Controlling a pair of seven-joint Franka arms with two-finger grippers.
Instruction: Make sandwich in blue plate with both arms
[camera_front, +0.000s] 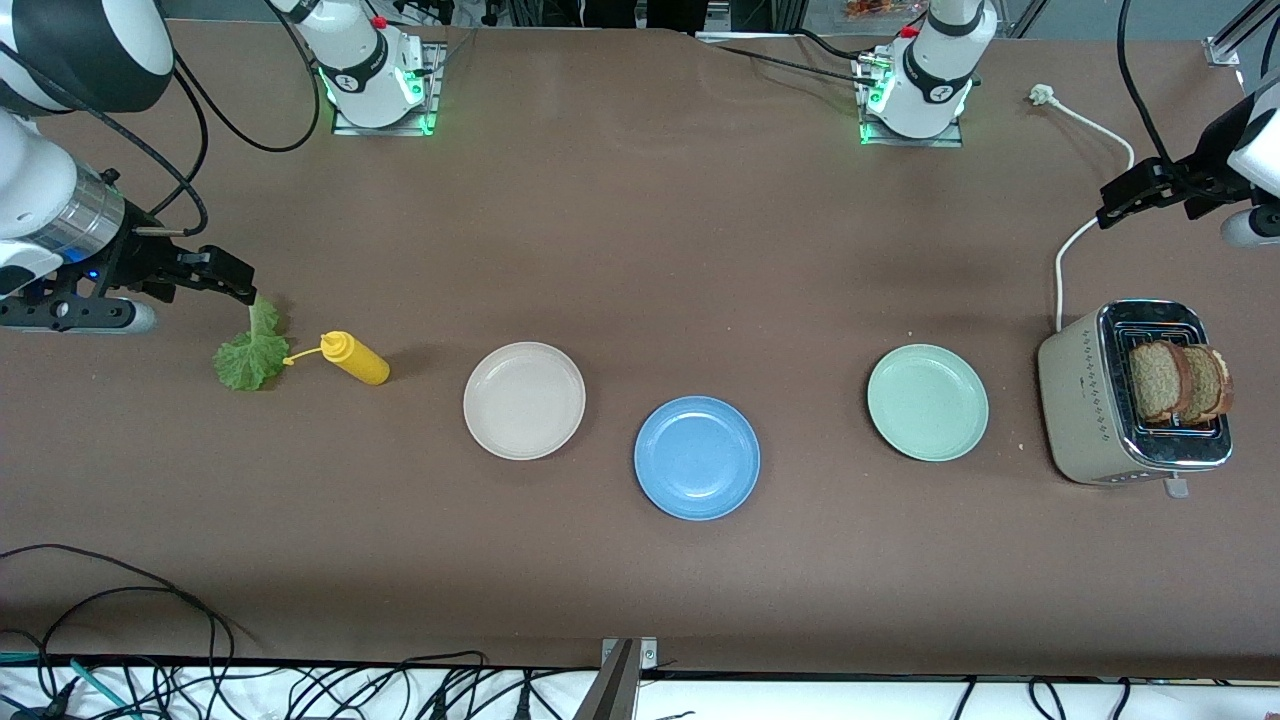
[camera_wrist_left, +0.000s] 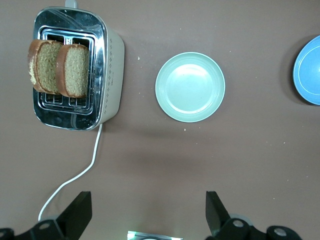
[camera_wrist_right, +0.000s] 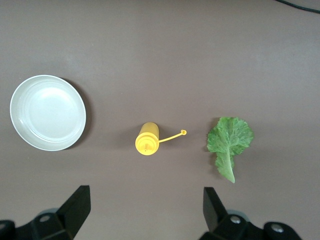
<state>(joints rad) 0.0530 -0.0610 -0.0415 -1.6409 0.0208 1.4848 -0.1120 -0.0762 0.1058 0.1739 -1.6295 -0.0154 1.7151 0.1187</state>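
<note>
The blue plate (camera_front: 697, 457) lies bare near the table's middle; its edge shows in the left wrist view (camera_wrist_left: 310, 70). Two brown bread slices (camera_front: 1158, 381) (camera_wrist_left: 72, 71) stand upright in the toaster (camera_front: 1085, 410) at the left arm's end. A ruffled green lettuce leaf (camera_front: 248, 355) (camera_wrist_right: 230, 139) lies flat at the right arm's end. My right gripper (camera_front: 235, 280) (camera_wrist_right: 146, 196) hangs open and holds nothing, over the table by the leaf's stem. My left gripper (camera_front: 1110, 210) (camera_wrist_left: 147, 202) hangs open with nothing in it, over the toaster's white cable (camera_wrist_left: 75, 177).
A yellow squeeze bottle (camera_front: 357, 359) (camera_wrist_right: 146, 139) stands upright beside the leaf. A cream-white plate (camera_front: 524, 400) (camera_wrist_right: 47, 112) and a pale mint-green plate (camera_front: 927, 402) (camera_wrist_left: 190, 87) flank the blue one. Loose cables run along the table's front edge.
</note>
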